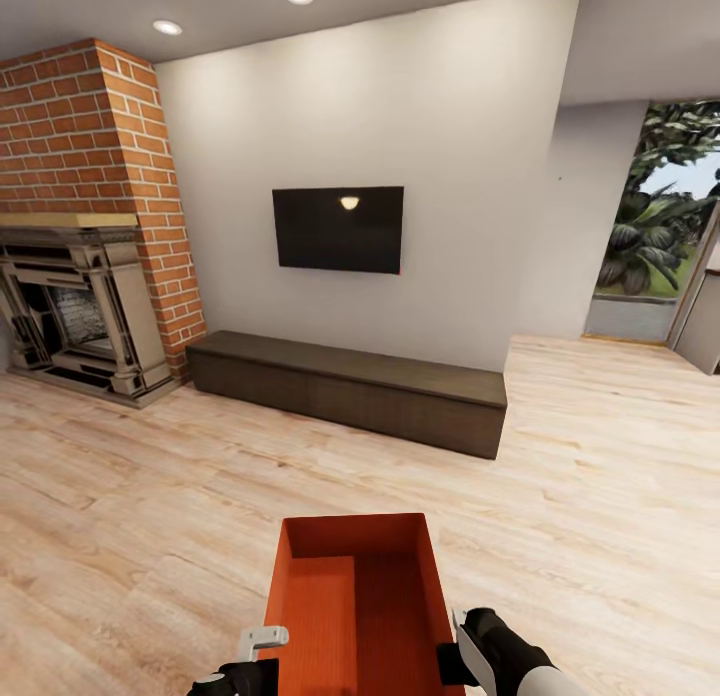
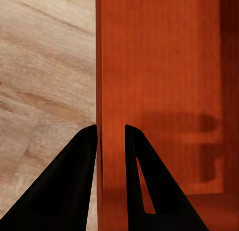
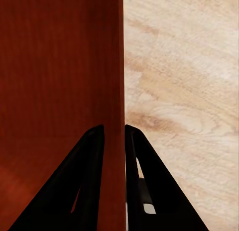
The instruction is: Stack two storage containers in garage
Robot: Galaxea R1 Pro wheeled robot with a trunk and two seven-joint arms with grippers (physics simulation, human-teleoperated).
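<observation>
Nearest, the left end effector (image 1: 262, 644) and the right end effector (image 1: 458, 648) each clamp a side wall of 1 orange-red storage container (image 1: 355, 601), held level in front of the robot above the light wood-plank floor (image 1: 150, 506). In the left wrist view, the 2 black fingers (image 2: 74, 186) straddle the container's left wall, 1 outside, 1 inside, pressed close against it. The right wrist view shows the same on the right wall, with its fingers (image 3: 87, 186) closed on the thin edge. The open bin shows a flat bottom. Farther off, a long dark cabinet (image 1: 350, 386) runs along the pale wall beneath a wall TV (image 1: 338, 228). At far left stands a brick fireplace (image 1: 85, 226); at far right, a glass opening (image 1: 655, 216) shows greenery.
</observation>
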